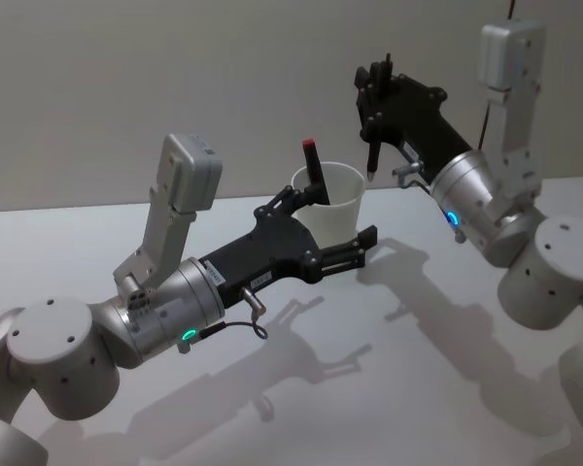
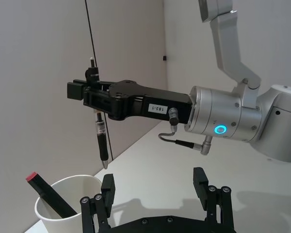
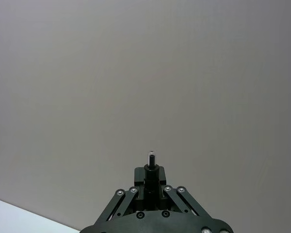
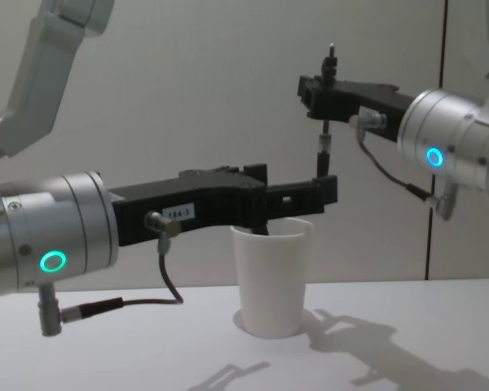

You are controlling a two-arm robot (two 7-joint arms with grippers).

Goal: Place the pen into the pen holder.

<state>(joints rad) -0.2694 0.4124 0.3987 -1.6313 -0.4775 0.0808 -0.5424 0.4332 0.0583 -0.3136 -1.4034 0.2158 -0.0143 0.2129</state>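
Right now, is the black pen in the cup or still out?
Out. The right gripper holds the black pen upright, tip down, above and beside the white paper cup. A red-capped marker already leans inside.

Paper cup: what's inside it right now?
The paper cup holds one black marker with a red cap, leaning on the rim. Its lower end and the cup's bottom are hidden by the wall.

Evenly and softly lit from above, dim toward the wall, with crisp grey arm shadows thrown across the table (image 1: 301,408) in front of and right of the pen holder (image 1: 332,202), mild glare on its rim, perhaps slight softness at the edges.
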